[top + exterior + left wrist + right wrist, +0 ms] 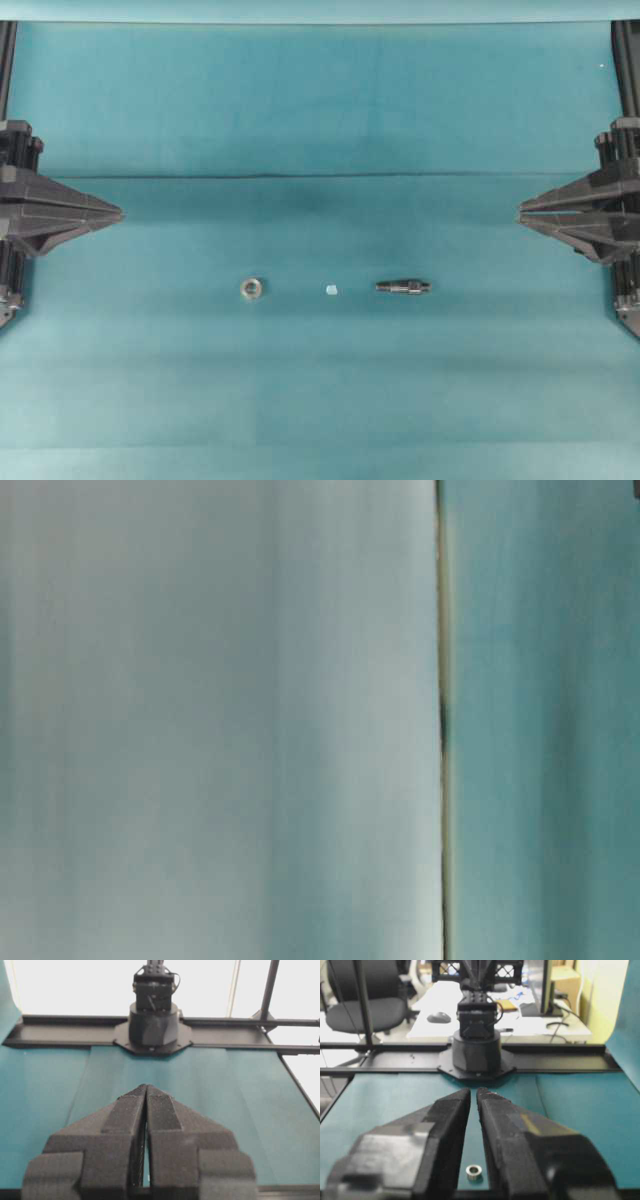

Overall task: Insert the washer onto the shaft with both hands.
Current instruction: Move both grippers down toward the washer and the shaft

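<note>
Washer (251, 288) and shaft (404, 287) lie between distant, empty claws.

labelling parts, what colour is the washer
Silvery metal with a dark centre hole; the washer shows best in the overhead view.

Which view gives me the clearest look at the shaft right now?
The overhead view: the shaft lies fully visible on the cloth, right of the washer. The table-level view is only blur, and neither wrist view shows the shaft.
</note>
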Available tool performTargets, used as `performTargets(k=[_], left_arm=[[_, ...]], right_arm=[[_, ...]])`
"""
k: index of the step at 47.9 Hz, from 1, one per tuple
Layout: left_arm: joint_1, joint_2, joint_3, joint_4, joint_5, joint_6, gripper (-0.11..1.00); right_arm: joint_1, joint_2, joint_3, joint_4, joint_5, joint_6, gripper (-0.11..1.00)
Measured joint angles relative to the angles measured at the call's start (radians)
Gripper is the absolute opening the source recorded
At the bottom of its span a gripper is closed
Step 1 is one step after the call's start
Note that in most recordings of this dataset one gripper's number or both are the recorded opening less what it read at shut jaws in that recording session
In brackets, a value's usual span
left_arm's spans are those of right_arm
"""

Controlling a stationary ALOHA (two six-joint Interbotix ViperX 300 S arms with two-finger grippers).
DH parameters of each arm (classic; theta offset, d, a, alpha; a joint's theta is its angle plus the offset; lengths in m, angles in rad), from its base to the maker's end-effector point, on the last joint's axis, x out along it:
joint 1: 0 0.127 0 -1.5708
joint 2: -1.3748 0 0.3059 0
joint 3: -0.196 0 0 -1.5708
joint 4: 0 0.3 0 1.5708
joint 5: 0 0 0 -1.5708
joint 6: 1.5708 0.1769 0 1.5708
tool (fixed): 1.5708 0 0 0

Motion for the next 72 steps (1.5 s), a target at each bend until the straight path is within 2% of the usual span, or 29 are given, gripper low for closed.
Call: performTargets(k=[10, 19, 26, 35, 60, 72], left_arm=[[0.006, 0.077, -0.023, 0.008, 0.127, -0.078, 0.02], [0.006, 0.115, -0.067, 0.009, 0.189, -0.078, 0.02], [0.006, 0.166, -0.117, 0.009, 0.278, -0.078, 0.02], [0.003, 0.272, -0.207, 0.009, 0.425, -0.077, 0.02], [0.003, 0.580, -0.399, 0.009, 0.726, -0.124, 0.02], [0.002, 0.681, -0.454, 0.012, 0.779, -0.123, 0.02]], right_arm=[[-0.002, 0.000, 0.009, 0.032, 0.091, 0.018, -0.10], [-0.005, 0.003, -0.002, 0.035, 0.230, 0.071, -0.10], [-0.012, 0.043, -0.043, 0.035, 0.388, 0.095, -0.10], [-0.021, 0.166, -0.121, 0.035, 0.546, 0.103, -0.10], [-0.023, 0.571, -0.322, 0.006, 0.781, 0.101, -0.10], [-0.021, 0.676, -0.387, 0.003, 0.838, 0.100, -0.10]])
